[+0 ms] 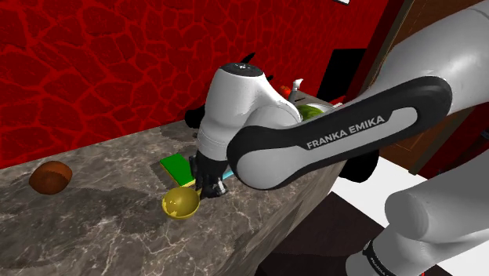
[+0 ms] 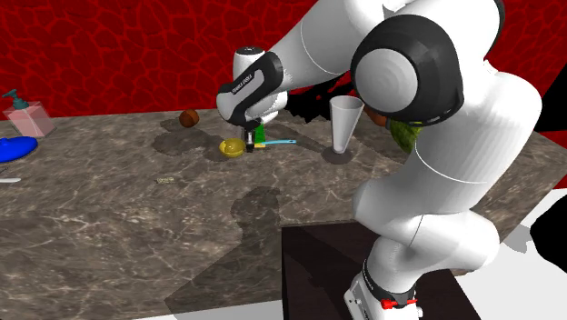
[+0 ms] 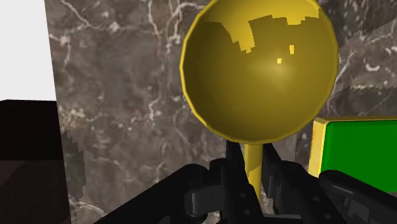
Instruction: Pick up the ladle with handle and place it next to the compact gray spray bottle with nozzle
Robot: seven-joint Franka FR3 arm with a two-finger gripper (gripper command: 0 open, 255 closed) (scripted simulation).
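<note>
White arm [image 2: 436, 136] reaching from the dark stand [image 2: 363, 264] over the marble counter [image 2: 136, 227]. The black gripper [image 2: 246, 138] points down at the yellow ladle [image 2: 233, 147], towards the counter's far edge under the red wall [image 2: 109, 45]. A green block [image 2: 262, 138] lies just beside the gripper and a brown ball [image 2: 188, 118] nearer the wall. A pale cone-shaped cup [image 2: 344, 123] stands apart. A pink pump bottle [image 2: 29, 116] and a blue object [image 2: 14, 148] occupy the far-left corner.

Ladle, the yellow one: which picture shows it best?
The wrist view: the ladle looms close, its handle between the gripper's fingers. The shoulder and second exterior views show it small, beneath the arm.
</note>
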